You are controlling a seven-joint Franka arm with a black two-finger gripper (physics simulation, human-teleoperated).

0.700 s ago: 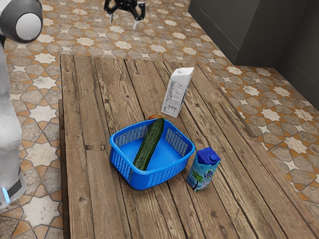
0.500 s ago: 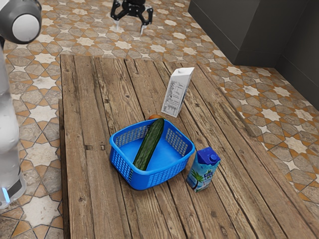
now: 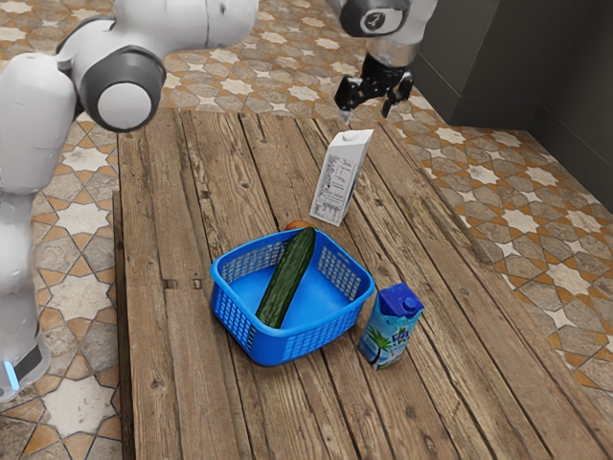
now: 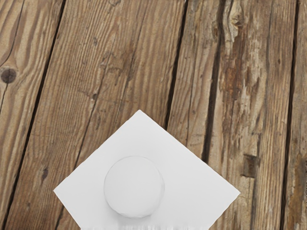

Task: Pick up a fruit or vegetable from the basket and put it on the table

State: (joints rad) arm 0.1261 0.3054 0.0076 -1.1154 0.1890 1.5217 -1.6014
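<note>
Pincer (image 3: 367, 113) wide open, empty — above wht carton (image 3: 339, 180); cuke (image 3: 287, 276) in blue bskt (image 3: 305, 345).

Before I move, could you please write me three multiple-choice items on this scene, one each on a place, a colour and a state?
1. Where is the cucumber?
A) Inside the basket
B) On the floor
C) On top of the white carton

2. What colour is the basket?
A) Red
B) Yellow
C) Blue

3. What is the state of the gripper?
A) Shut on the cucumber
B) Open, with nothing between its fingers
C) Shut on the basket's rim

Key:
1: A, as the cucumber slants within the basket's walls.
2: C, as the basket's walls and floor are all blue.
3: B, as the fingertips stand apart in the exterior view with nothing gripped.
</note>
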